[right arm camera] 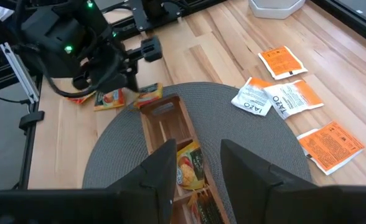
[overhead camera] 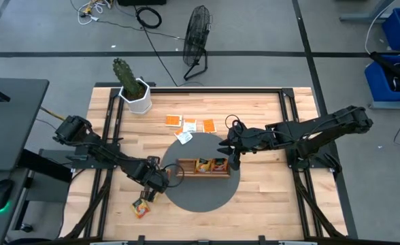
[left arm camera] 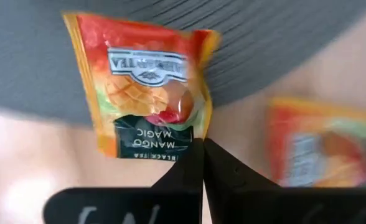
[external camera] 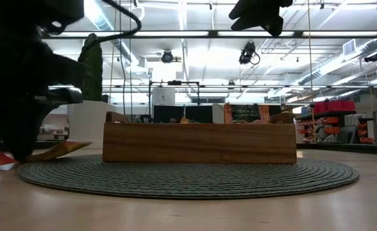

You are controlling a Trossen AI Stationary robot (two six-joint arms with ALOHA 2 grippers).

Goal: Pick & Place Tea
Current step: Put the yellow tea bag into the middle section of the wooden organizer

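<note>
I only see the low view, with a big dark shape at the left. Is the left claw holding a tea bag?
Observer: Yes. The left gripper is shut on the edge of a mango sachet.
Child: Is there tea in the wooden box? I just see its side.
Observer: Yes, the tray has a yellow-orange sachet lying inside.
Child: Is the claw up top open?
Observer: Yes. The right gripper hangs open above the tray.
</note>
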